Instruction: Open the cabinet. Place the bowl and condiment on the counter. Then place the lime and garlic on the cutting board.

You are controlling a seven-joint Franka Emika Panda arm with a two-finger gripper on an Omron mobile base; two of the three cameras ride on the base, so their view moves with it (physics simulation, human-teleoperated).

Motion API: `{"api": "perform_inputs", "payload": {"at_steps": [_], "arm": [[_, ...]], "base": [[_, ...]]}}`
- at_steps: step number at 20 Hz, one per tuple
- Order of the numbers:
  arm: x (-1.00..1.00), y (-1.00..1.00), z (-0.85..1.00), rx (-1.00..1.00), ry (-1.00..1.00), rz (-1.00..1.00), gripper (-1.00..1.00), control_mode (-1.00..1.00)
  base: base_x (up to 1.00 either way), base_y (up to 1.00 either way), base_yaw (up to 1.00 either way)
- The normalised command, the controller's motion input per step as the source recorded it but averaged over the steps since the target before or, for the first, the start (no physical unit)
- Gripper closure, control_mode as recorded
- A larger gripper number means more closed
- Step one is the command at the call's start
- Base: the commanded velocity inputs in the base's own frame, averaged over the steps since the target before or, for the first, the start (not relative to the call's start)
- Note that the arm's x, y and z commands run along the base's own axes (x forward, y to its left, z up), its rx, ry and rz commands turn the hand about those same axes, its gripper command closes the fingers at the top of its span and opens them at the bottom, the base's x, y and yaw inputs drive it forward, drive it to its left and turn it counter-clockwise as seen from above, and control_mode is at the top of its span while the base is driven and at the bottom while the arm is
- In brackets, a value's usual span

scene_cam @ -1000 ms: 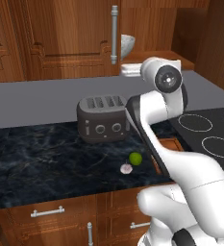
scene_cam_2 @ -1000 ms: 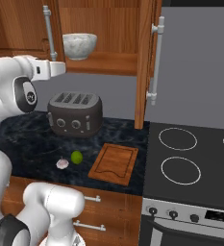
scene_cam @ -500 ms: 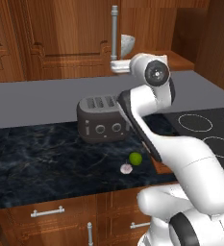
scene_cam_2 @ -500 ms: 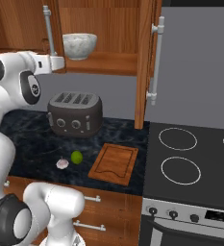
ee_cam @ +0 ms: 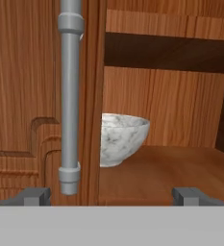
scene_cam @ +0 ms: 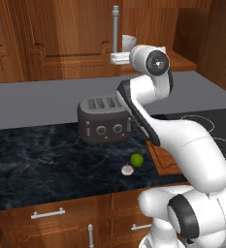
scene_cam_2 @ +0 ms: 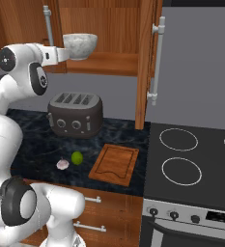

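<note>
- Our gripper point(ee_cam: 111, 194) is spread wide with nothing between the fingers, held up at cabinet shelf height
- In the hand view the left fingertip point(ee_cam: 34, 196) sits just under the bottom end of a long silver bar handle point(ee_cam: 69, 96), which hangs on the door edge right in front of us
- Past that door edge, the marbled whitish bowl point(ee_cam: 123, 138) stands on the wooden shelf, partly hidden by the door, apart from our fingers
- From the right base view the cabinet point(scene_cam_2: 147, 62) has its right door swung out, edge toward us, with the bowl on the open shelf just beyond the hand
- Below on the dark veined counter point(scene_cam_2: 36, 140) there's a dark four-slot toaster point(scene_cam_2: 76, 115)
- In front of the toaster the lime point(scene_cam_2: 77, 157) and the garlic point(scene_cam_2: 62, 164) lie just beside each other
- The cutting board point(scene_cam_2: 115, 163) is bare, near the lime, just left of the black stovetop point(scene_cam_2: 191, 159)
- Can't tell where the condiment is
</note>
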Motion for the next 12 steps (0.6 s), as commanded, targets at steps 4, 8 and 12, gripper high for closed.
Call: {"api": "perform_inputs", "payload": {"at_steps": [4, 8, 12], "arm": [[0.26, 0.27, 0.00, -0.01, 0.00, 0.00, -1.00, -1.00], [0.17, 0.28, 0.00, -0.02, 0.00, -0.01, -1.00, -1.00], [0.24, 0.06, 0.02, 0.00, 0.02, -0.01, -1.00, -1.00]], "base": [[0.00, 0.00, 0.00], [0.00, 0.00, 0.00], [0.00, 0.00, 0.00]]}}
